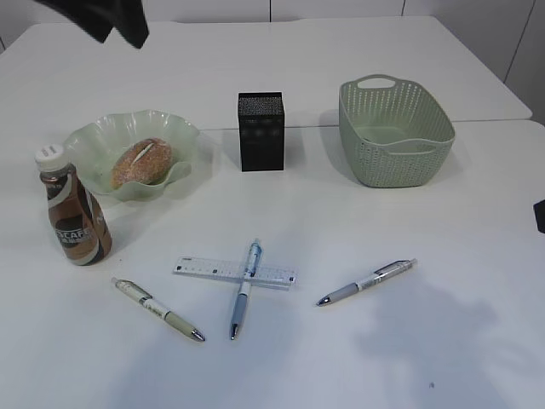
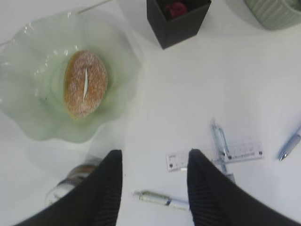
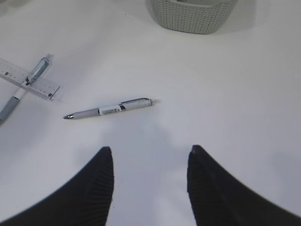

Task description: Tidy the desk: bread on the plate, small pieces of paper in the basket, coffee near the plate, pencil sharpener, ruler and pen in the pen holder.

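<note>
The bread lies on the green plate, and the coffee bottle stands just in front of it. The black pen holder has a small red thing inside, perhaps the pencil sharpener. A blue pen lies across the ruler. One pen lies to the left of them and one pen to the right. My left gripper hangs open and empty high above the left pen. My right gripper is open and empty, short of the right pen. Small pieces of paper are out of view.
The green woven basket stands at the back right, to the right of the pen holder. A seam between two tabletops runs behind it. In the exterior view the left gripper is at the top left and the right arm shows at the right edge.
</note>
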Controlling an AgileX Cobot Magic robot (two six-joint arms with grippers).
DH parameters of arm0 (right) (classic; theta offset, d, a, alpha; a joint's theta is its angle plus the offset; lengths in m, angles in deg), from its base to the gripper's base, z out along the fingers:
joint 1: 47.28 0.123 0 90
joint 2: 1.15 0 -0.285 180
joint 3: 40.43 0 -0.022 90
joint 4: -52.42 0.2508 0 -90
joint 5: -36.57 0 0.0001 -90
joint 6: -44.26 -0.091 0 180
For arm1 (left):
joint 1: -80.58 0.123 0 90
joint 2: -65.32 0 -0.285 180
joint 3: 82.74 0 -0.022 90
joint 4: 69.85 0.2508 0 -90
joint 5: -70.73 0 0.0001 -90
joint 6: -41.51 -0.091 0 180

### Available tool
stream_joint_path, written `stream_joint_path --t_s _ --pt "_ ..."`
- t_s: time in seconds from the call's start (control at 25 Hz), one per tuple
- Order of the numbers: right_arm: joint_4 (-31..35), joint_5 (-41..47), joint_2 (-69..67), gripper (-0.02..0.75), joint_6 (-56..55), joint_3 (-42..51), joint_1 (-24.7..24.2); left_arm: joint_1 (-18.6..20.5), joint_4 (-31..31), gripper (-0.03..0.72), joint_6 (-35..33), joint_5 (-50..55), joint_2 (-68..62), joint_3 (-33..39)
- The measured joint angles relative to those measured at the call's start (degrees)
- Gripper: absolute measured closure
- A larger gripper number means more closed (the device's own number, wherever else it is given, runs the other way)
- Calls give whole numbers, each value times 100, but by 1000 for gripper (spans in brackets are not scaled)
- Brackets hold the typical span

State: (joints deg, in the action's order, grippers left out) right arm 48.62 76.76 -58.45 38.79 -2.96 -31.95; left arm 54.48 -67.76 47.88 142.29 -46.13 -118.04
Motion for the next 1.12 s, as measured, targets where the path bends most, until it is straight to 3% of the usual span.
stream_joint_path --t_s 0.16,0.56,0.84,1.12 --pt "0 0 0 333 0 0 0 0 23 374 66 -388 711 1125" --pt "0 0 0 333 0 0 0 0 36 375 105 -3819 2828 4603" --pt "0 48 0 333 0 0 0 0 73 375 115 -6028 3211 6654" --pt "9 94 0 333 10 0 0 0 -8 375 115 -7942 3248 8092"
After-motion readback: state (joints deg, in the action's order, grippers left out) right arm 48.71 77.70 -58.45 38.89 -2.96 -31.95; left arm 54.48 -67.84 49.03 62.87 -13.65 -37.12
